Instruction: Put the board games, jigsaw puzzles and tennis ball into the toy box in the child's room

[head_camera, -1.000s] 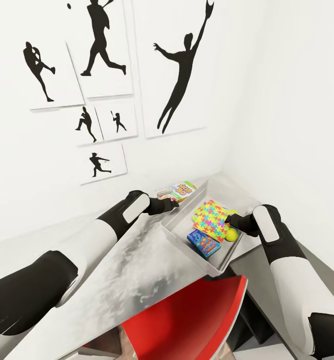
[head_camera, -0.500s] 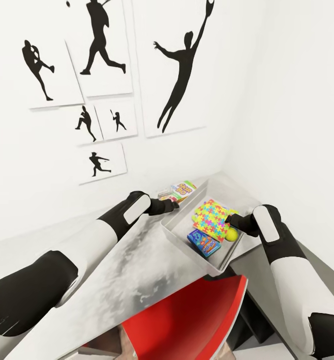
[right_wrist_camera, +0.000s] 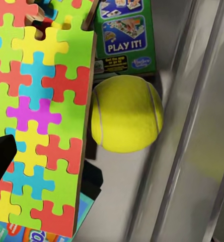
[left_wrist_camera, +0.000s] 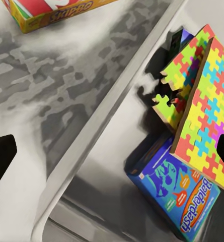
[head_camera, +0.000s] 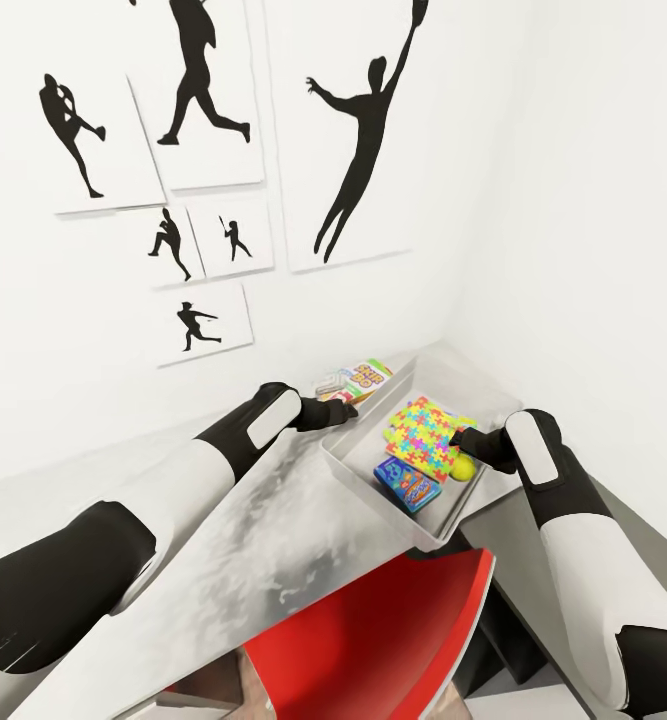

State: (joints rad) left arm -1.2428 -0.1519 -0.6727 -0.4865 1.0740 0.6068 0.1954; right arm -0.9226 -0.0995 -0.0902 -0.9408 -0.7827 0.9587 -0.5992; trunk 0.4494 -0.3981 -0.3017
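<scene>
Blue box (left_wrist_camera: 179, 196) read "Balderdash", green box (right_wrist_camera: 123, 31) "PLAY IT!", yellow-red box (left_wrist_camera: 51, 12) "SKIP-BO"; left gripper (head_camera: 345, 406) open at grey toy box (head_camera: 365, 490) rim, right gripper (head_camera: 460, 437) inside, jaw state unclear

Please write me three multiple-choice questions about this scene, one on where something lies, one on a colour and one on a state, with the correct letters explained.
1. Where does the Skip-Bo game lie?
A. inside the toy box
B. on the table, outside the box
C. on the red chair

2. What colour is the ball?
A. yellow-green
B. orange
C. white

3. How does the top puzzle sit in the toy box?
A. flat on the bare floor of the box
B. propped at a tilt over the other toys
C. hanging over the box wall

Answers:
1 B: the head view shows it on the table beyond the box wall, by the left claw.
2 A: the right wrist view shows it yellow-green.
3 B: the left wrist view shows it leaning over the blue game.
</scene>
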